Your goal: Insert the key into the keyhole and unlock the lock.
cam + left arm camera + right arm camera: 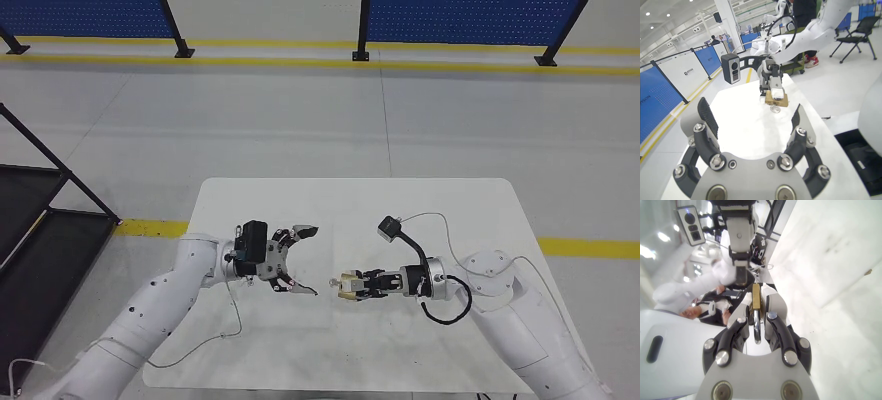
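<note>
Plainly, the main risk lies with the key (775, 109). Its small round silver head shows just below the brass padlock (776, 101), at the face turned toward the left arm. I cannot tell whether its blade sits fully in the keyhole. If it is only partly seated, a pinch that lands off-centre could tip it out or jam it crooked. The head is thin and smooth, so it may well slip between the ribbed pads when turned. A turn could also twist the padlock itself, since the only thing holding it is the right tool's grip on its flat sides. The right tool (345, 285) is closed on the padlock body, well up over the middle of the counter. The steel loop (757, 328) points back toward its wrist and the key end points left. The left tool (750, 106) is spread wide, holding and touching nothing. It sits near the padlock on its left, facing the key with a clear gap between. A final approach would need the pads lined up squarely on the key head before closing.
</note>
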`<move>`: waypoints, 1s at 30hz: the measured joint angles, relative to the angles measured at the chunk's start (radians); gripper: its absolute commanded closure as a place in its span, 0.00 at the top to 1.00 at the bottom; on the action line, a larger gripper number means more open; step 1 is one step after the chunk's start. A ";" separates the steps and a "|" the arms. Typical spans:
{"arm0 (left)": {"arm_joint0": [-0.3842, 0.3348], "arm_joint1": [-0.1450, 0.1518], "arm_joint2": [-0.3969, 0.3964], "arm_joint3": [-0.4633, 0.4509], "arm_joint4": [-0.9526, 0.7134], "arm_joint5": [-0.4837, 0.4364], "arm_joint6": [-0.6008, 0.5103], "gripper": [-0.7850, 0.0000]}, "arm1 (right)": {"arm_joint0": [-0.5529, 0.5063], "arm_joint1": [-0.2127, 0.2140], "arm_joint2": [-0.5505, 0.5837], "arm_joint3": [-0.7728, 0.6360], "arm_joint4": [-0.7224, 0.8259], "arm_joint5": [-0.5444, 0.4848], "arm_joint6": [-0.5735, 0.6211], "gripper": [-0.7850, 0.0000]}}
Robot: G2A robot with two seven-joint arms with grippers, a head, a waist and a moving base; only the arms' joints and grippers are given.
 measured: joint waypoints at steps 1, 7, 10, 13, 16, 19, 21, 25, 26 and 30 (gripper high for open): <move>-0.011 0.006 0.023 0.016 -0.034 0.001 -0.006 1.00 | 0.000 0.000 0.000 0.000 0.000 0.000 0.000 0.00; -0.071 0.050 0.171 0.040 -0.223 0.003 -0.085 1.00 | 0.000 0.000 0.000 0.000 0.000 0.000 0.000 0.00; -0.109 0.078 0.253 0.039 -0.393 0.003 -0.160 1.00 | 0.000 0.000 0.000 0.000 0.000 0.000 0.000 0.00; -0.144 0.100 0.325 0.025 -0.573 0.003 -0.255 1.00 | 0.000 0.000 0.000 0.000 0.000 0.000 0.000 0.00; -0.145 0.102 0.330 0.024 -0.616 0.003 -0.260 1.00 | 0.000 0.000 0.000 0.000 0.000 0.000 0.000 0.00; -0.144 0.101 0.329 0.024 -0.585 0.003 -0.256 1.00 | 0.000 0.000 0.000 0.000 0.000 0.000 0.000 0.00; -0.144 0.101 0.329 0.024 -0.586 0.003 -0.257 1.00 | 0.000 0.000 0.000 0.000 0.000 0.000 0.000 0.00; -0.136 0.099 0.331 0.017 -0.610 0.004 -0.270 1.00 | 0.000 0.000 0.000 0.000 0.000 0.000 0.000 0.00; -0.134 0.099 0.334 0.016 -0.639 0.004 -0.280 1.00 | 0.000 0.000 0.000 0.000 0.000 0.000 0.000 0.00; -0.149 0.104 0.371 0.012 -0.808 0.003 -0.401 1.00 | 0.000 0.000 0.000 0.000 0.000 0.000 0.000 0.00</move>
